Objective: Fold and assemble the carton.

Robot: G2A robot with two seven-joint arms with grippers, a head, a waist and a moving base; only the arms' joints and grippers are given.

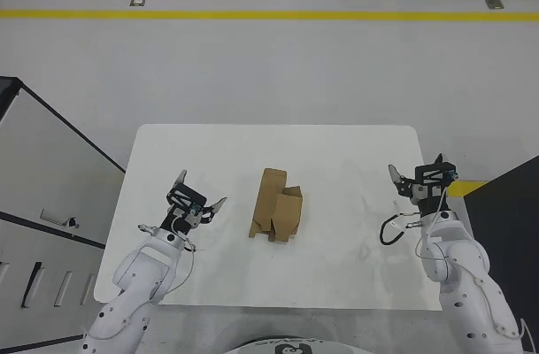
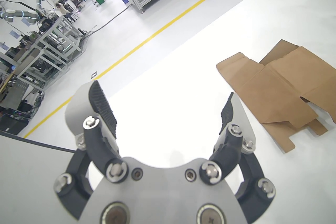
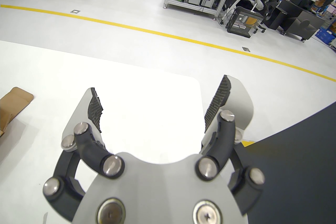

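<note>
Unassembled carton (image 1: 276,205) lay on the tabletop (image 1: 340,150) between left gripper (image 1: 203,188) and right gripper (image 1: 417,168), fingers (image 2: 102,104) spread and empty; a one-sided pinch would likely slide or crease it.

One carton (image 1: 276,205) (a single brown cardboard blank) lies on one white table (image 1: 358,274). There are two robot arms, one at each side of the table, and so two grippers: one left gripper (image 1: 201,191) and one right gripper (image 1: 417,169). Each gripper has two fingers (image 2: 76,104) — four fingers in all. Each finger carries one black ribbed pad (image 2: 101,102), which makes four pads. One yellow line (image 1: 269,15) crosses the floor beyond the table.
</note>
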